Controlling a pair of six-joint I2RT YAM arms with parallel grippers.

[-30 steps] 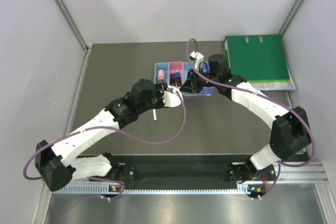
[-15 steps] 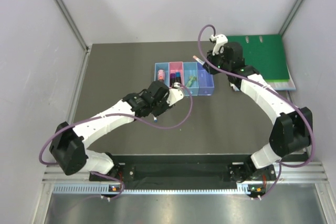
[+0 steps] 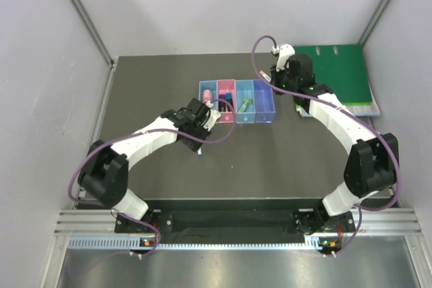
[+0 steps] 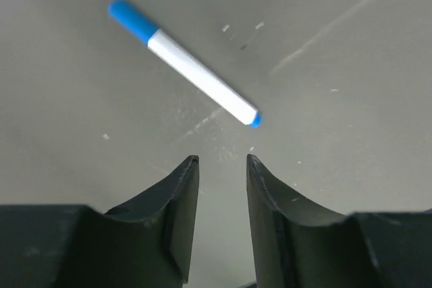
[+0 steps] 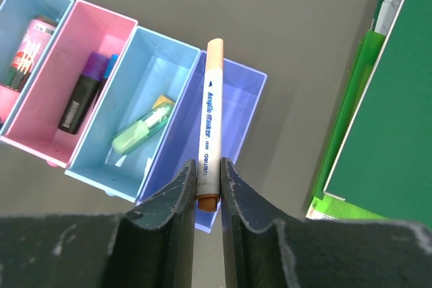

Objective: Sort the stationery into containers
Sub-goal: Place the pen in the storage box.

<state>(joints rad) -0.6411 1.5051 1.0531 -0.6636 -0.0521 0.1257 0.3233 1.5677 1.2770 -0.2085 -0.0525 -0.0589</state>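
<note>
A thin white pen with a blue cap (image 4: 192, 69) lies flat and alone on the dark table (image 3: 283, 160), on the near side of the bins and well apart from them. The left gripper (image 4: 221, 160) hangs over it with its jaws partly apart and nothing between them. The pen sits slantwise just beyond the fingertips and does not touch them.

A second white pen (image 5: 210, 119), with a peach end and blue lettering, is in the right gripper (image 5: 208, 166). The jaws are closed tight on it near its brown end. From the wrist camera this pen lines up with the violet-blue bin (image 5: 239, 109). How high it is above the bin cannot be told.

The four bins stand side by side in a row, towards the far side of the table. The light blue bin (image 5: 34, 8) at one end holds a thick pink marker (image 5: 25, 52). The pink bin (image 5: 40, 133) next to it holds a black marker (image 5: 79, 102) with a purple end, with a bit of blue showing beside it. The blue bin holds a mint green marker (image 5: 138, 133), lying at an angle.

A green binder (image 3: 331, 75) lies flat in the far right corner of the table, near the violet-blue end of the row.
</note>
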